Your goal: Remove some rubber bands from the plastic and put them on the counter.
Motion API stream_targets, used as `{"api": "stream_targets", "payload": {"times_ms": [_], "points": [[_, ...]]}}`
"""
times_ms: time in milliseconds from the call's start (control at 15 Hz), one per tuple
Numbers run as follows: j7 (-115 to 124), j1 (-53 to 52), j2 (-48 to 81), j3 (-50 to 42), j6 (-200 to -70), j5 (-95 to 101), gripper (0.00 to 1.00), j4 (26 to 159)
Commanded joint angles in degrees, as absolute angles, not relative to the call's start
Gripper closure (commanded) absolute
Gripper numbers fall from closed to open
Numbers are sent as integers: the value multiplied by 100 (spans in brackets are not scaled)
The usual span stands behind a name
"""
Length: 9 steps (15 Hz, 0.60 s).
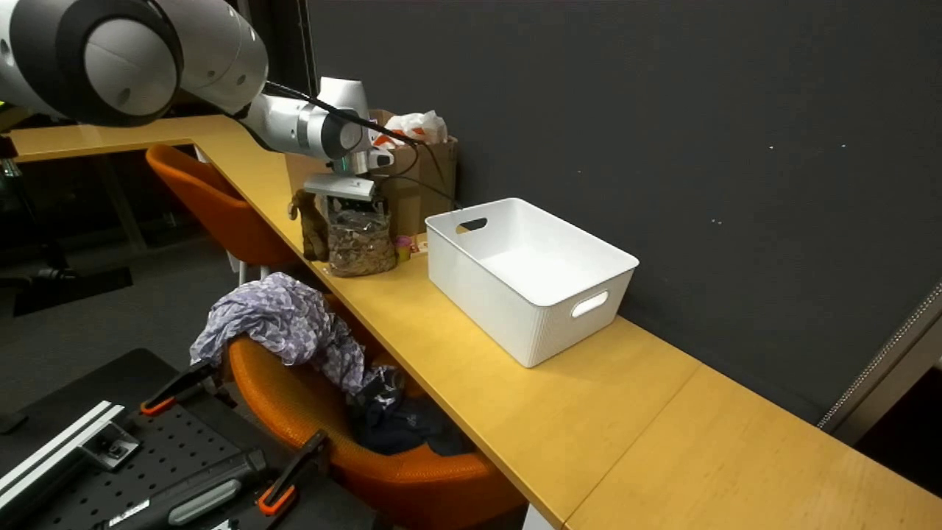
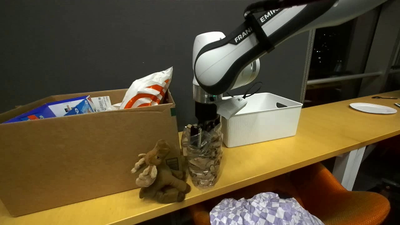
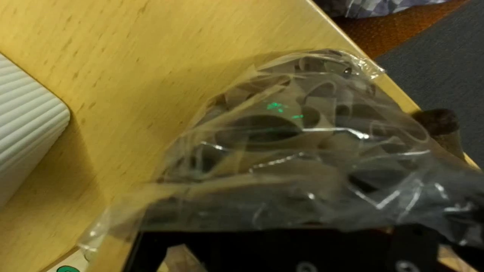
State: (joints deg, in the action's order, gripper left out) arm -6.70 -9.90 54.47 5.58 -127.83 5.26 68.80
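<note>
1. In an exterior view, the camera looks down from high, slantwise along the surface [image 1: 589, 412] and toward the dark wall [image 1: 699, 132]; the white bin [image 1: 478, 283] stands nearer, the cardboard box [image 1: 412, 210] far.
2. In an exterior view, the camera faces that wall at a shallow angle, box near left, bin farther right.
3. The wrist view looks down, very close, onto the plastic bag [image 3: 302, 151].
4. Both exterior views share box, bag and bin.

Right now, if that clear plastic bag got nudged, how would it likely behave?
The clear plastic bag would probably crumple, given its wrinkled film. The brown bands inside look loosely looped, so they may shift. Standing near the edge of the counter, the bag could tip off.
</note>
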Motion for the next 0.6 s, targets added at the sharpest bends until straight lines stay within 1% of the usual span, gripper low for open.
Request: {"api": "stream_targets", "payload": {"times_ms": [0, 67, 133, 533], "points": [[-897, -890, 5657, 614, -12767, 455, 33, 6620], [-910, -877, 5660, 617, -12778, 452, 40, 6623], [-920, -860, 5653, 621, -12792, 446, 50, 6635], [-950, -818, 5681, 634, -12788, 430, 93, 6618]]}}
